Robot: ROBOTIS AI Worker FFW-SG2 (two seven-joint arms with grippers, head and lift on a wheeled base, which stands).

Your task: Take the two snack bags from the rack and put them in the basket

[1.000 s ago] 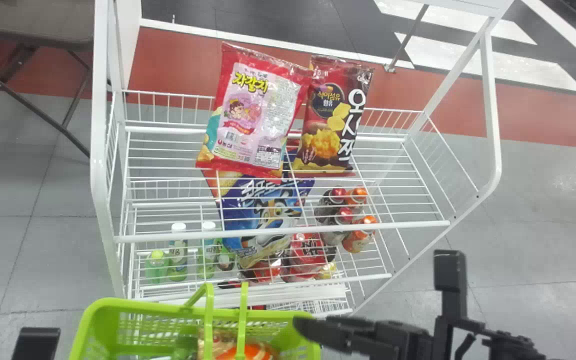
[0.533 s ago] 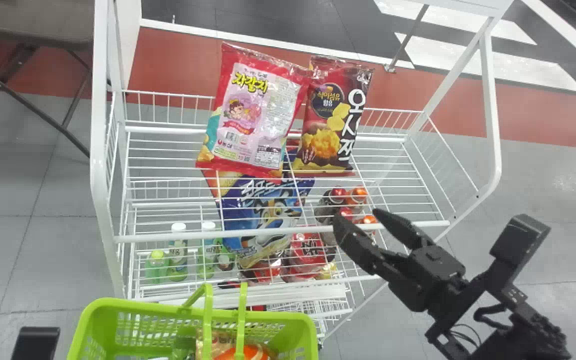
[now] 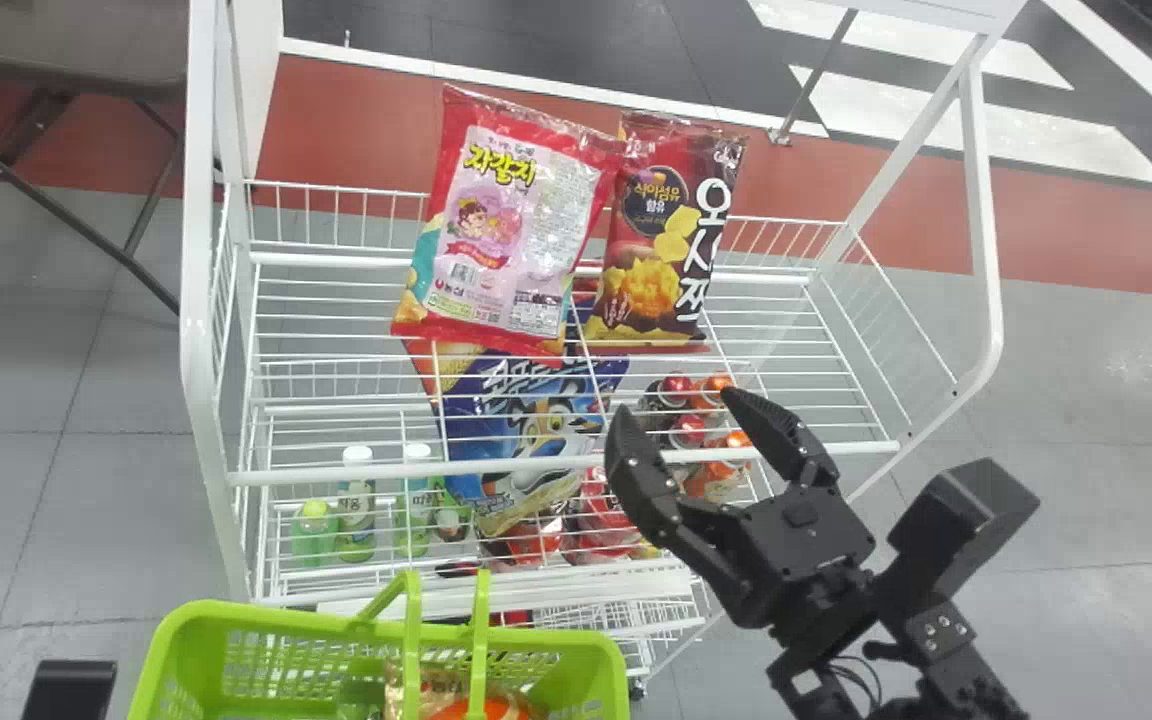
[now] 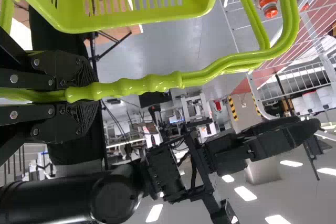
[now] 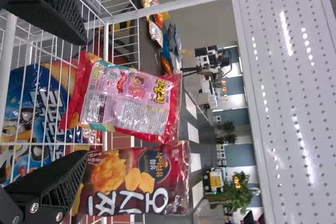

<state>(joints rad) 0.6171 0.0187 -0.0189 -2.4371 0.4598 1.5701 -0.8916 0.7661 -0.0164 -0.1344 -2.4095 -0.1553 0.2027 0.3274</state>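
At seven o'clock from the head view's middle, the green basket (image 3: 281,620) is held beside the rack, presumably so that the drop can be kept short. Its handle (image 4: 126,86) is clamped between the fingers of the left gripper (image 4: 86,97), so the load is borne by that arm alone. Farther on, at four o'clock, the right gripper (image 3: 676,402) is poised over the rack's front bar (image 3: 336,472) with its fingers well apart and nothing between them; a bag's width seems to be allowed for. On the shelf beyond, both wanted bags are leant upright near the back rail: the pink-and-red bag (image 3: 501,230) at eleven o'clock, the dark red bag (image 3: 661,240) at one. Their faces are thus turned to the robot, but their edges overlap, so the neighbour could be dragged or toppled when the first is pinched.
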